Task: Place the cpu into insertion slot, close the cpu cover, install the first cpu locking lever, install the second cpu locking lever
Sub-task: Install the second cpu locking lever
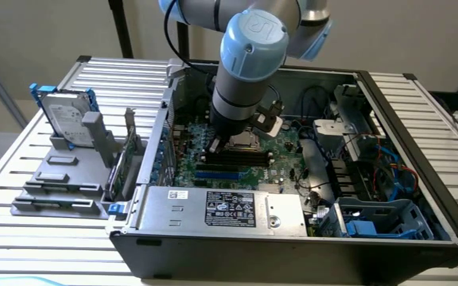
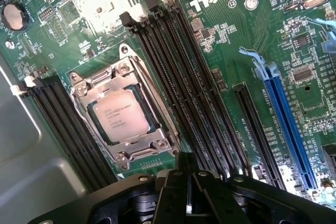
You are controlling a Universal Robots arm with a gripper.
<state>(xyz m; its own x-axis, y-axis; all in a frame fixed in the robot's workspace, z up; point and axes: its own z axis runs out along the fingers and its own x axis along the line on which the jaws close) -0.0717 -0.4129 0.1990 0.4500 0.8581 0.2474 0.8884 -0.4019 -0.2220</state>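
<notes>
Cpu lies flat, silver face up, under the cpu cover; fingers clenched empty.

Hard drive upright in grey rack beside open PC case; blue expansion slot on motherboard.

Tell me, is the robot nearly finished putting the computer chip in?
Nearly, it seems. The cpu already sits in the insertion slot, and the cpu cover looks closed flat around it. The claw is shut, holding nothing, hovering beside the socket above the memory slots. Whether both locking levers are latched, I cannot tell.
</notes>
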